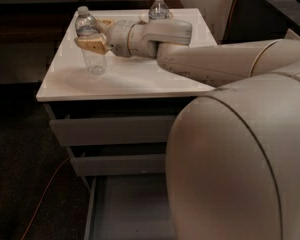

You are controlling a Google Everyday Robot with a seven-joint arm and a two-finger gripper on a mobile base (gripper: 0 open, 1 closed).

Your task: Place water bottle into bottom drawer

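The water bottle (91, 59), clear with a pale cap, stands upright near the left edge of the white cabinet top. My gripper (96, 36) reaches in from the right and is open, its tan fingers (92, 45) straddling the bottle at label height, one in front and one behind. The bottom drawer (130, 206) is pulled out below the cabinet, showing a bare grey tray; my arm hides its right part.
A second bottle (159, 6) with a white cap stands at the back of the white top (140, 79), partly behind my arm. The middle drawer (120, 164) and top drawer (110, 130) stick out slightly. An orange cable (46, 191) lies on the dark floor at left.
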